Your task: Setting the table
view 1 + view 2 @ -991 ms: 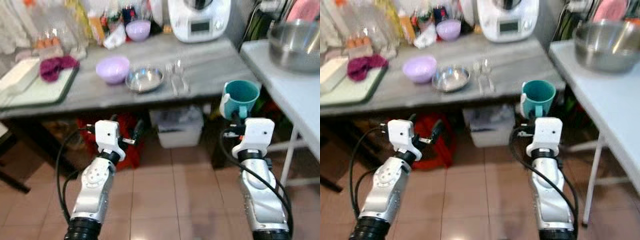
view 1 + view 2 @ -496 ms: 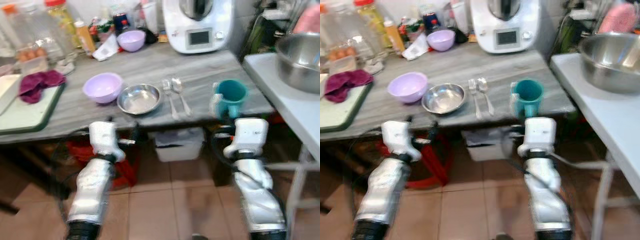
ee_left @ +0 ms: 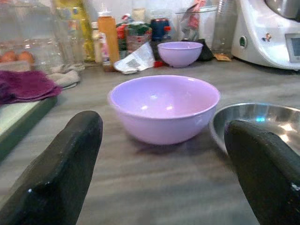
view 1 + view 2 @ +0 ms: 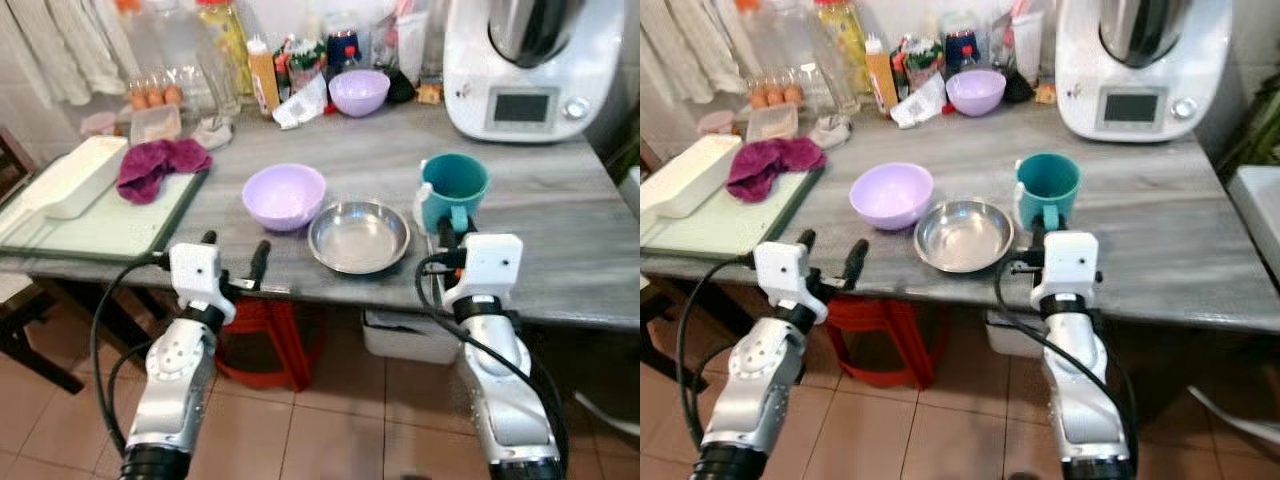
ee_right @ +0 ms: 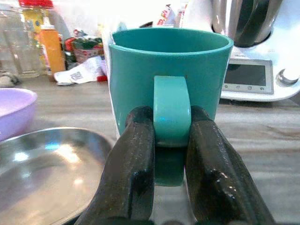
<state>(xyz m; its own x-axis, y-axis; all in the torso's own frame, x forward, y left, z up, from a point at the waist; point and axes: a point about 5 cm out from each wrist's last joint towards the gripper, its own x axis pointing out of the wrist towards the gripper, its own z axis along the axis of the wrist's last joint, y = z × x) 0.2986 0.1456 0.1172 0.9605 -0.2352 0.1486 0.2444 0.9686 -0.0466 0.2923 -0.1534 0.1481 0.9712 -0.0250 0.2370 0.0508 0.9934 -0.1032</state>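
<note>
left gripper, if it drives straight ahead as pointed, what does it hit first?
Most likely the nearer lilac bowl: it sits centred between the open left gripper fingers. The steel bowl lies off to one side and looks clear, though depth is hard to judge.

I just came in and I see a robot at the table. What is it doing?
The robot is setting the table. Its right gripper is shut on the handle of a teal mug, which is held above the grey table near a metal bowl. Its left gripper is open and empty at the table's front edge, pointing at a purple bowl.
</note>
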